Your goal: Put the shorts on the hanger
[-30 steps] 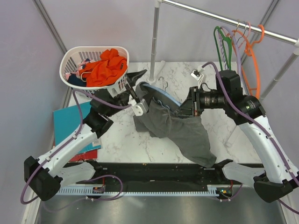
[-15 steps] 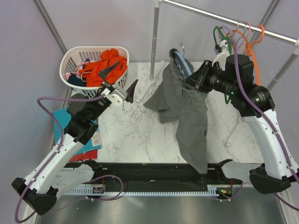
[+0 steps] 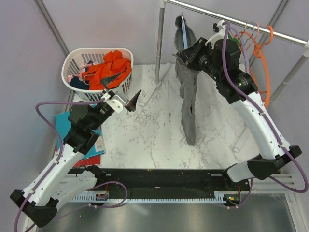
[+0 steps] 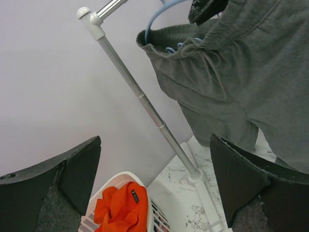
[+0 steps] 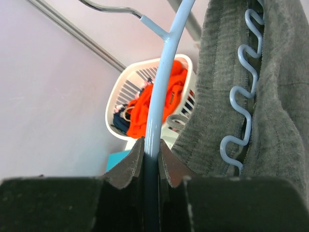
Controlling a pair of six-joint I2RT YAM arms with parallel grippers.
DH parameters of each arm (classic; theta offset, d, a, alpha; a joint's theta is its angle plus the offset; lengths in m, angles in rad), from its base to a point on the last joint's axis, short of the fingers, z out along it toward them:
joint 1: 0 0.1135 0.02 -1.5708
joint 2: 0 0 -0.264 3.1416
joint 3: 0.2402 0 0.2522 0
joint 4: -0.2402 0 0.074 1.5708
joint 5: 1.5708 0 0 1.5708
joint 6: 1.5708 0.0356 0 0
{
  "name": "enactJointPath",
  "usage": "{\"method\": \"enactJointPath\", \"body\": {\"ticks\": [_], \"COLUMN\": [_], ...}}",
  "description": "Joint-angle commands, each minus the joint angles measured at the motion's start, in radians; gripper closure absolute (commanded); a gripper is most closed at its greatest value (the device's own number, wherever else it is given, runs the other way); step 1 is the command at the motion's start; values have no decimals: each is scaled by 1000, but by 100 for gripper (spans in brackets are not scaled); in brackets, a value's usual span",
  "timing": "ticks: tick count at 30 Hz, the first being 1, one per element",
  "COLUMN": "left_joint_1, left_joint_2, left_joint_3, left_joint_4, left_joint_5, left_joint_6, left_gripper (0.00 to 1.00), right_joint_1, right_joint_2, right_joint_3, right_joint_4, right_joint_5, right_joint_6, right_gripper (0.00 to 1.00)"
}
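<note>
Pinching the light-blue hanger (image 5: 161,92) by one sloping arm in the right gripper (image 5: 150,146), fingers clenched tight on the plastic, high beside the garment rail (image 3: 231,19). Holding nothing in the left gripper (image 4: 154,140), fingers spread wide, high near the laundry basket (image 3: 72,63). Carrying the grey shorts (image 3: 187,104) with the hanger tucked inside their waistband, hanging free above the table (image 3: 145,140). Cannot tell whether the hook sits on the rail.

Likely risks:
- Losing the shorts off the hanger, given a seemingly uneven drape and any tilt or jolt.
- Letting the hanger pivot in so narrow a pinch.
- Missing the rail with the hook.

Counting one pair of shorts, one blue hanger, two grippers, one basket, one orange garment (image 3: 108,67), plus at least three hangers on the rail: green hanger (image 3: 227,46), lavender hanger (image 3: 245,53), orange hanger (image 3: 263,63)
</note>
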Motion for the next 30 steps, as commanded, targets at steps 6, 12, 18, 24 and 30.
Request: {"method": "enactJointPath", "body": {"ticks": [6,12,18,24,30], "left_joint_1": [4,4,4,4,4], "left_joint_2": [-27,-42,-61,-79,-91], "left_joint_3": [-33,-18,-19,-36,-48], "left_joint_4": [8,-24,-45,-57,-72], "left_joint_5": [-16,-5,-9,-31,-51], "left_joint_6": [-87,-121,-139,-138,-138], "left_gripper": [1,1,1,1,1], "right_joint_1": [68,74,82,85,86], "right_joint_2": [83,172,223,287,367], "right_joint_3": [192,272,280,301,367], "right_joint_4": [247,258,296,348,401], "right_joint_5": [246,323,318,349,381], "right_joint_6": [-32,0,51,44,40], "right_gripper": [100,100,100,100,100]}}
